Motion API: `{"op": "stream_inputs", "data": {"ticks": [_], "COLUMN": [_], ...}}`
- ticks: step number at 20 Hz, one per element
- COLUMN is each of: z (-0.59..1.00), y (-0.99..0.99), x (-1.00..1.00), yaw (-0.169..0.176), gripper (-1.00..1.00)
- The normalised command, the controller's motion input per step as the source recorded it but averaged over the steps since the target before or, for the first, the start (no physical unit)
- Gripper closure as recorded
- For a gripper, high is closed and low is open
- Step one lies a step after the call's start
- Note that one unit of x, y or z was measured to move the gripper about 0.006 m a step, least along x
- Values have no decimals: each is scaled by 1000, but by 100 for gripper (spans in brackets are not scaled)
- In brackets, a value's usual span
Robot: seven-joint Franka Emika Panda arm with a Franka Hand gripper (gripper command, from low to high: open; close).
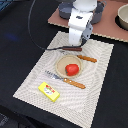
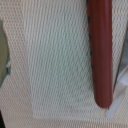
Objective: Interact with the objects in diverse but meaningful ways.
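- Gripper (image 1: 75, 46) is low over the placemat (image 1: 30, 80) — its jaws are partly open.
- Red tomato (image 1: 72, 69) sits on a plate (image 1: 61, 64); yellow box (image 1: 49, 91) at seven o'clock.

Dark, near-black tabletop (image 1: 15, 45) across most of the exterior view, evenly lit without hard shadows. A pale woven placemat (image 1: 97, 85) laid on it at a slant, its fine mesh weave filling the wrist view (image 2: 55, 65). Farther back, toward the exterior view's right, a reddish-brown board (image 1: 107, 30) lying flat on the dark surface; no walls, floor or windows in view.
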Motion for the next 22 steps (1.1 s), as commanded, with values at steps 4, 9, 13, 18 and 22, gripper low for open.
{"op": "stream_inputs", "data": {"ticks": [4,9,13,18,22], "z": [-277,-306,-299,-265,347], "y": [0,0,0,0,51], "x": [-51,-98,-127,-78,-1], "yaw": [0,0,0,1,3], "gripper": [100,100,100,100,100]}}
